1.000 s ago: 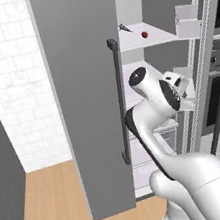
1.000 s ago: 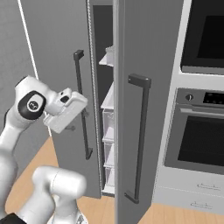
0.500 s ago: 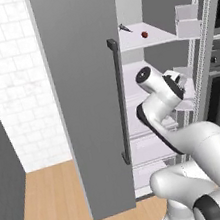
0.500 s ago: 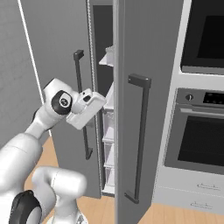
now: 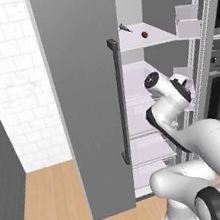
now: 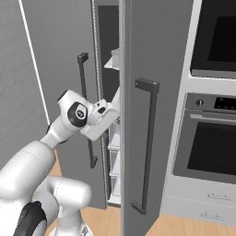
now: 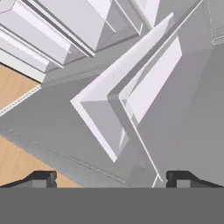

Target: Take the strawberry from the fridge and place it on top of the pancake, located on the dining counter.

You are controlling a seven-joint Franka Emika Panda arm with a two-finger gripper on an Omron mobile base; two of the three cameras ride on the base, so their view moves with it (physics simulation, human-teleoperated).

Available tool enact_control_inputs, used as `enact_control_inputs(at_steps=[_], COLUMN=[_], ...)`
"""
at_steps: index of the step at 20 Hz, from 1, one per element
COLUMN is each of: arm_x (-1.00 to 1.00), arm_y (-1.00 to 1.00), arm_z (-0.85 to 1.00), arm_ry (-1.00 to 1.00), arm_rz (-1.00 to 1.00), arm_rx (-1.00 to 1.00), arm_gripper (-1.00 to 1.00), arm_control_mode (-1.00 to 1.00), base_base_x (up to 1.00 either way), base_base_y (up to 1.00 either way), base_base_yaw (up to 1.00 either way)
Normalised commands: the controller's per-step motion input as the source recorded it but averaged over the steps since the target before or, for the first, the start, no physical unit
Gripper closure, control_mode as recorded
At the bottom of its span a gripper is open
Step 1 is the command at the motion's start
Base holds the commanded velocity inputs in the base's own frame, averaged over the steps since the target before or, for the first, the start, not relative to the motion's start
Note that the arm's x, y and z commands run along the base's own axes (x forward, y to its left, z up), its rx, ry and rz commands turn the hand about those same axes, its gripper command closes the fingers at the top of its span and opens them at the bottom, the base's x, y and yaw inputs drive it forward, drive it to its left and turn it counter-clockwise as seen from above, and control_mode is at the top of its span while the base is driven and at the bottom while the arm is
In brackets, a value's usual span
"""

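While fingers [image 7: 180,177] spread, strawberry [image 5: 144,34] sits well above.

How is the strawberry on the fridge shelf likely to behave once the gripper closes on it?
The strawberry looks tiny and roundish, so a nudge would probably roll it along the flat white shelf. It sits loose, nothing bracing it. It is small beside the gripper's wide-open jaws, so it likely needs precise centring.
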Motion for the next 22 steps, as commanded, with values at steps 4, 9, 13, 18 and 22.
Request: enact_control_inputs(at_steps=[4, 9, 13, 18, 22], arm_x=[-0.04, -0.05, -0.08, 0.00, -0.08], arm_y=[-0.72, -0.75, -0.83, -0.83, -0.33], arm_z=[-0.21, -0.11, -0.03, 0.00, 0.00], arm_ry=[-0.07, -0.05, -0.03, -0.04, -0.07], arm_rz=[0.00, 0.00, 0.00, 0.01, 0.08], arm_rx=[0.00, 0.00, 0.00, 0.00, 0.01], arm_gripper=[-1.00, -1.00, -1.00, -1.00, -1.00], arm_control_mode=[-1.00, -1.00, -1.00, -1.00, -1.00], base_base_x=[0.00, 0.00, 0.00, 0.00, 0.00], base_base_y=[0.00, 0.00, 0.00, 0.00, 0.00], base_base_yaw=[0.00, 0.00, 0.00, 0.00, 0.00])
